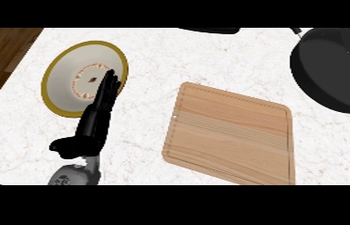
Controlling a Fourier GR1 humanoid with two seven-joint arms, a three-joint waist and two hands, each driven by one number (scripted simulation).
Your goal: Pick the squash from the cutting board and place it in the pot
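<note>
The wooden cutting board lies right of centre, and its top shows nothing on it. No squash appears anywhere in the head view. The black pot sits at the far right, cut off by the edge, and the part of its inside that shows is dark. My left hand is at the left, open, with straight fingers pointing up over the rim of a plate. My right hand is out of sight.
A white plate with a gold rim and a reddish ring pattern lies at the upper left, partly under my left hand's fingers. A dark object pokes in at the top edge. Brown floor shows past the counter's left edge.
</note>
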